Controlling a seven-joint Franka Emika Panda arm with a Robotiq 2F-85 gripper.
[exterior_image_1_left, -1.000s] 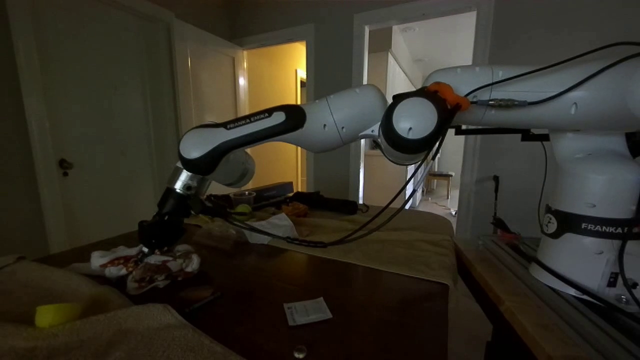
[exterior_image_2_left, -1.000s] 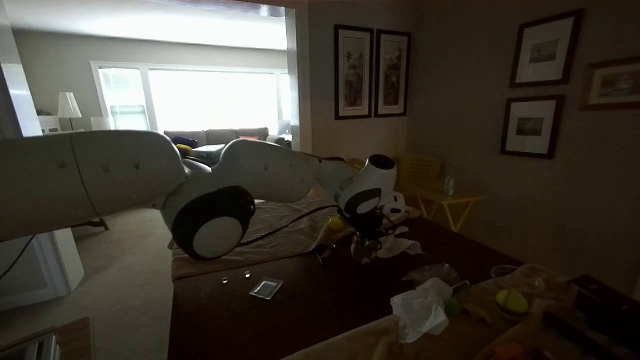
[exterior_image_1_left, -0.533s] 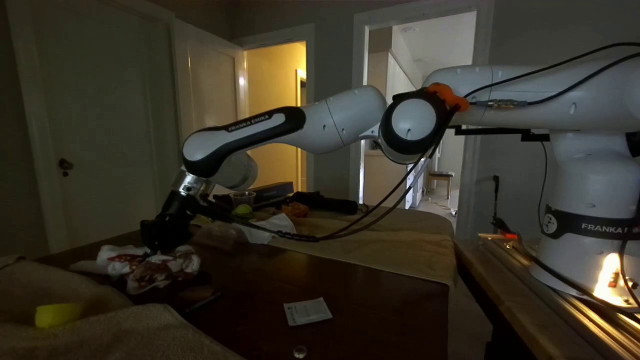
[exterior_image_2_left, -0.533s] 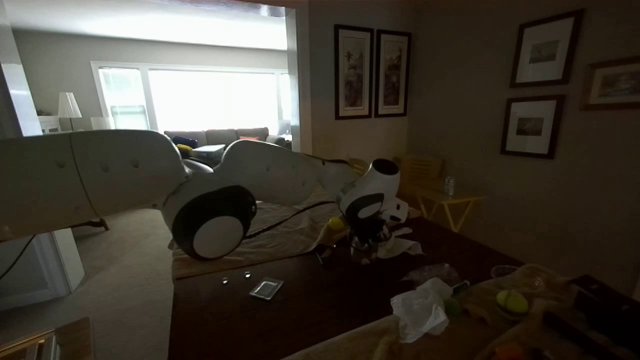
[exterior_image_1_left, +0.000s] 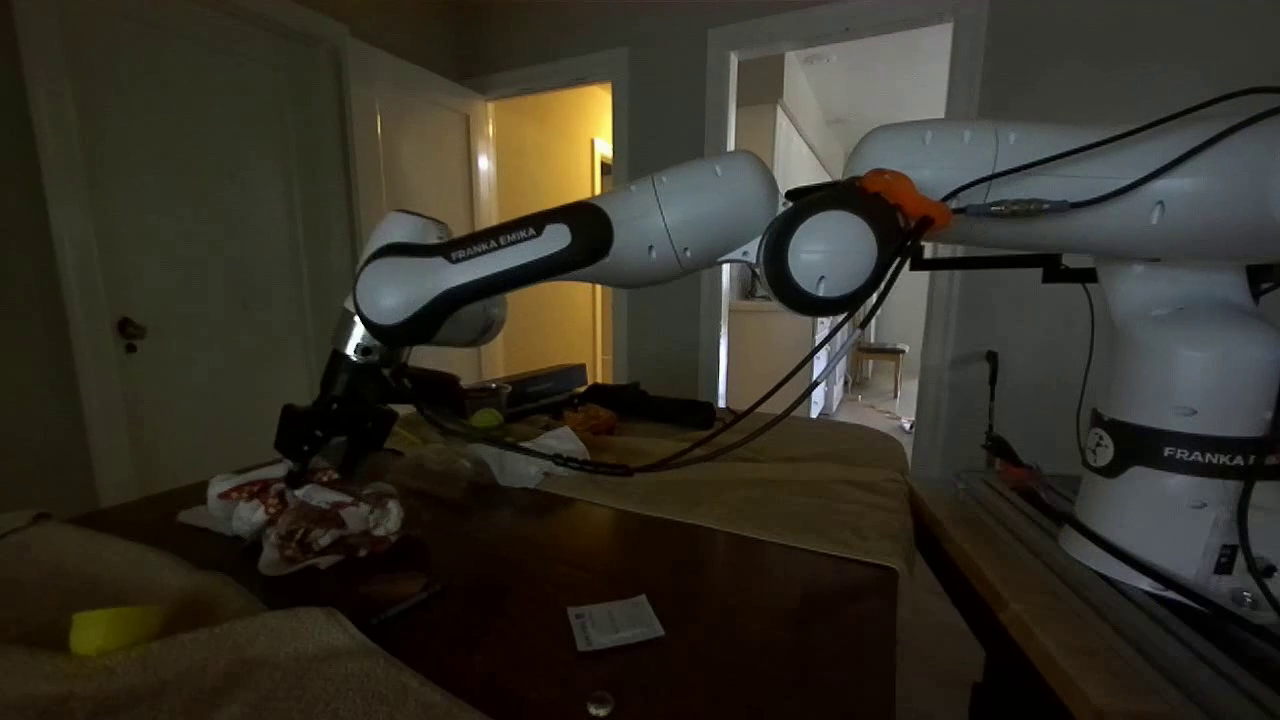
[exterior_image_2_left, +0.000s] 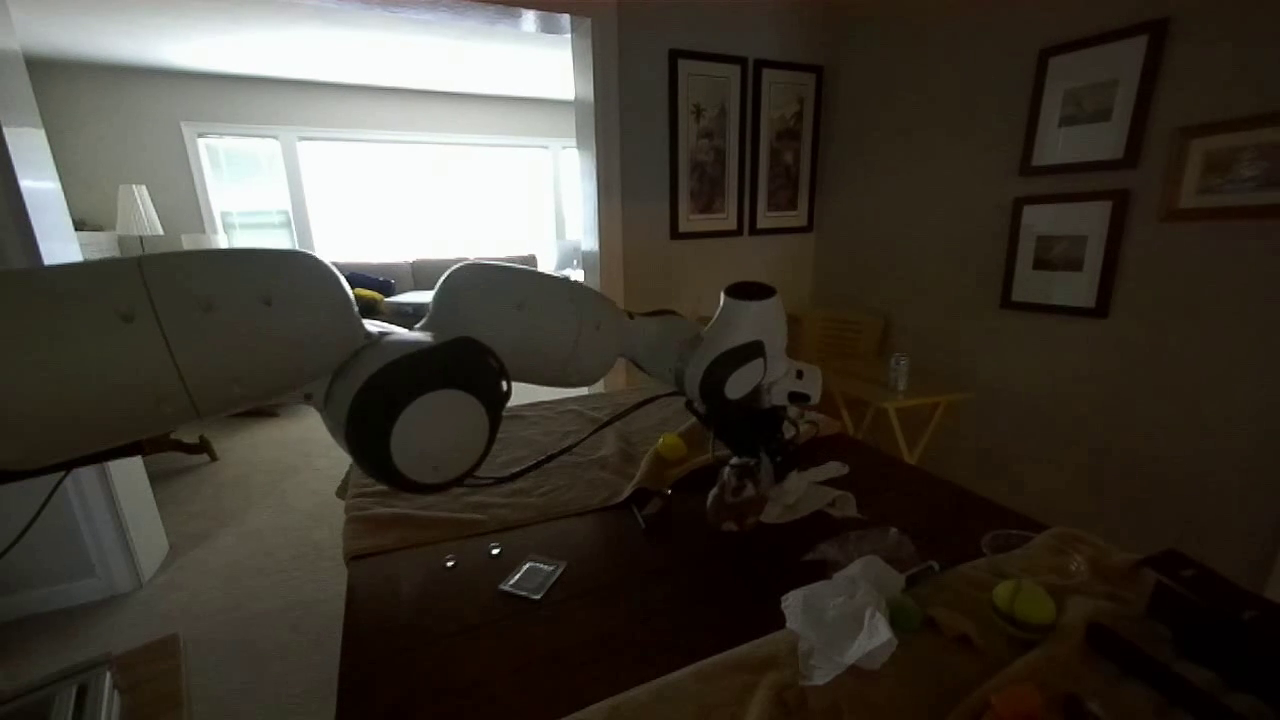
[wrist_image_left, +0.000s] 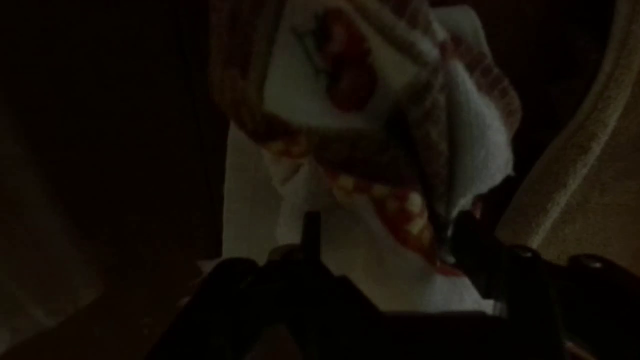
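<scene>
My fingers (wrist_image_left: 311, 240) stand well apart: in the wrist view one tip shows at lower middle, the other at lower right, with pale fabric (wrist_image_left: 365, 255) visible through the gap. I see nothing pinched between them, though the gloom hides whether a tip brushes a fold.

The cloth (wrist_image_left: 350, 135) lies straight ahead of me, filling the upper middle of the wrist view, and just below my tips in both exterior views. Crumpled as it is, it has no firm long axis; its longest run slants from the top middle of the wrist view to the lower right, so its red edge ends right beside, perhaps against, the finger there, while the finger at lower middle stands farther off. It appears to rest on the desk (exterior_image_1_left: 760, 590), left of middle in an exterior view, near a tan towel (exterior_image_1_left: 260, 660) at lower left.

There my arm (exterior_image_1_left: 640, 235) reads "FRANKA EMIKA", left of middle; the band (exterior_image_1_left: 1190, 457) at the right edge shows "FRANKA", the rest unclear. The packet (exterior_image_1_left: 615, 622) at lower middle bears print too small to read.
</scene>
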